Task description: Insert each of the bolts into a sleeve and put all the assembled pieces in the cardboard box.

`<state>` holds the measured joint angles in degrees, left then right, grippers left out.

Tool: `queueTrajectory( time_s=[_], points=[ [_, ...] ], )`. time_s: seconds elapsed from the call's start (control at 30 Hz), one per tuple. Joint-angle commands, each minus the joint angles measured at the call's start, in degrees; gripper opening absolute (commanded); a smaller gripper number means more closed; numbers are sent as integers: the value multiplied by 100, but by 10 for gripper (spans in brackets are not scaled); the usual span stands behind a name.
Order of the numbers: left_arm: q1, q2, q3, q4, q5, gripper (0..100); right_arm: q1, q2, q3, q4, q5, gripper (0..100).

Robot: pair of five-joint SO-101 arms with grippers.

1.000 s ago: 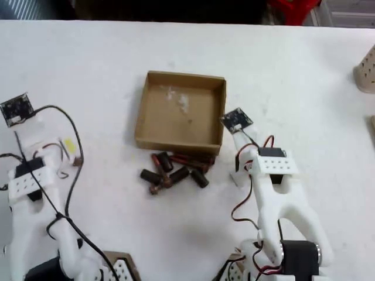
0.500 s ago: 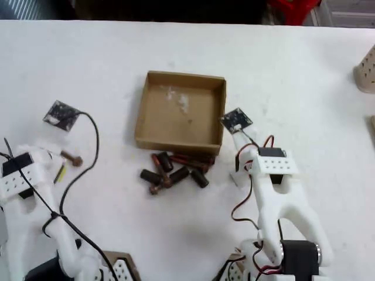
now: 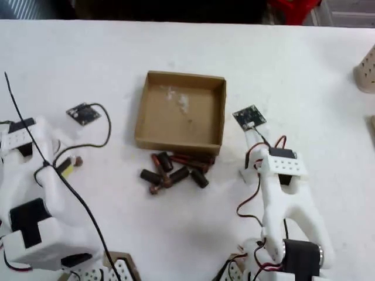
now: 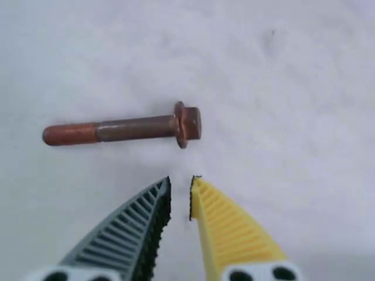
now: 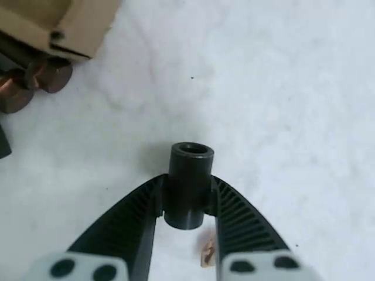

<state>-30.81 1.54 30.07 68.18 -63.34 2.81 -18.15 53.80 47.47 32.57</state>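
One copper bolt (image 4: 123, 127) lies flat on the white table, just beyond my left gripper (image 4: 180, 178), whose grey and yellow fingers stand almost together with nothing between them. From above, that bolt (image 3: 75, 161) is at the left of the table, by the yellow finger (image 3: 65, 170). My right gripper (image 5: 187, 181) is shut on an upright black sleeve (image 5: 191, 161), right of the cardboard box (image 3: 176, 142). The box holds nothing. A pile of bolts and sleeves (image 3: 173, 171) lies against its near wall.
A corner of the box (image 5: 76, 23) and part of the pile (image 5: 29, 82) lie off to one side of the held sleeve. A beige pegged object (image 3: 366, 70) stands at the table's right edge. Loose black cable (image 3: 88, 140) trails from the left arm.
The left arm has swung, its wrist camera board moving right toward the box; the lone bolt stays put. The right arm has shifted slightly right with the sleeve.
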Motion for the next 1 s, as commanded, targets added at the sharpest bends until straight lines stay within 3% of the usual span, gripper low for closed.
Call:
queueTrajectory(
  time_s=[0.0,0.37,0.57,0.8,0.97],
  points=[
    [215,251,-510,79,-273,83,57,-13,-44,-66,62,18],
    [409,980,-598,-26,-299,85,31,-13,-44,-101,70,18],
    [409,1174,-545,-993,-185,83,22,-13,-35,-163,70,18],
    [585,1402,-598,-2013,1424,83,22,-13,-35,-163,70,18],
    [804,1121,-607,-2242,2022,83,22,-13,-35,-180,70,18]
  ],
)
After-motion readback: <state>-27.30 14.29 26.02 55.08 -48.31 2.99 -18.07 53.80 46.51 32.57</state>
